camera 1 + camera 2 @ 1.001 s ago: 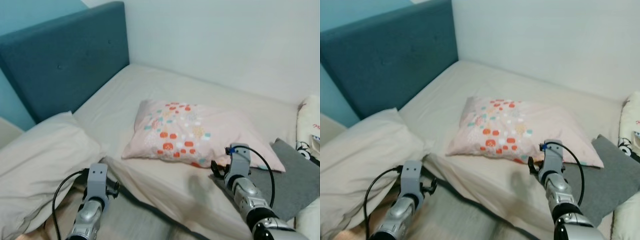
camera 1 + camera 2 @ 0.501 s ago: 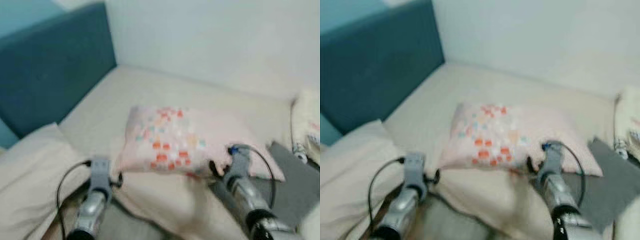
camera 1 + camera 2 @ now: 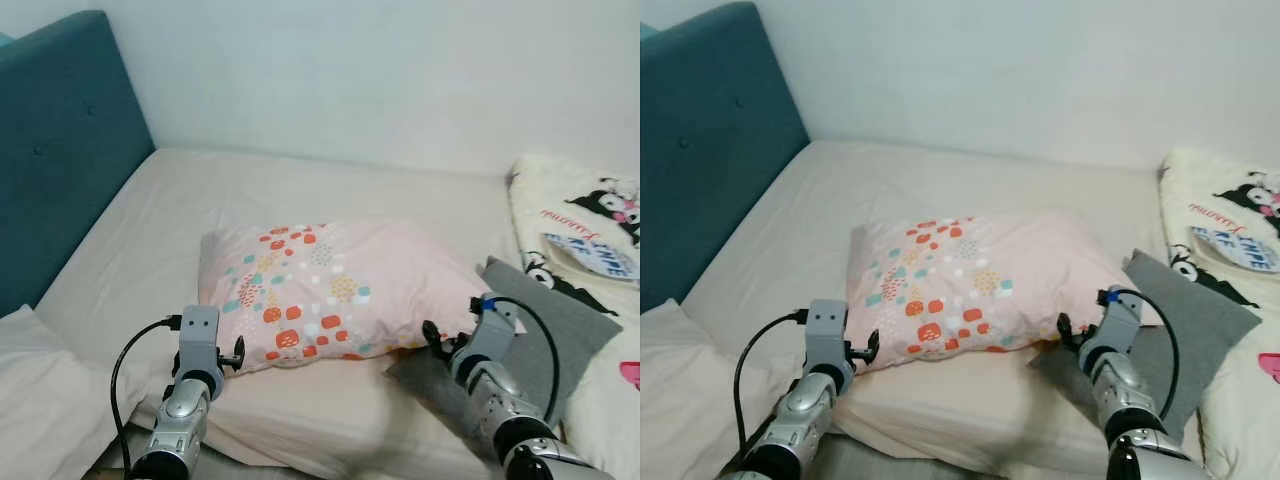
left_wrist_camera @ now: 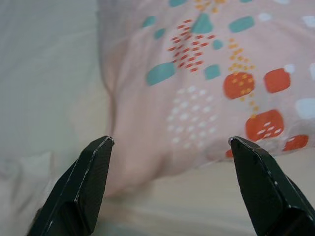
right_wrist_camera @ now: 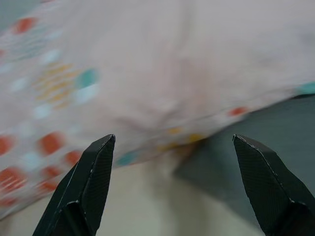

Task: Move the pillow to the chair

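Note:
A pale pink pillow [image 3: 340,285] with orange, teal and yellow spots lies on the beige bed [image 3: 290,185], its near edge facing me. My left gripper [image 4: 170,142] is open just short of the pillow's near left corner [image 4: 128,162]. My right gripper [image 5: 172,140] is open at the pillow's near right edge, where the pillow overlaps a grey cloth [image 5: 256,147]. Nothing lies between the fingers of either one. Both silver arms [image 3: 195,375] [image 3: 490,365] reach forward low over the mattress.
A teal headboard [image 3: 55,150] stands at the left, with a cream pillow [image 3: 40,400] below it. A grey cloth [image 3: 560,325] and a cartoon-print blanket [image 3: 590,230] lie on the right. A white wall [image 3: 350,70] runs behind the bed.
The camera has swung right, so the headboard has slid left and the cartoon blanket has come into view. Both grippers now sit closer to the pillow's near edge.

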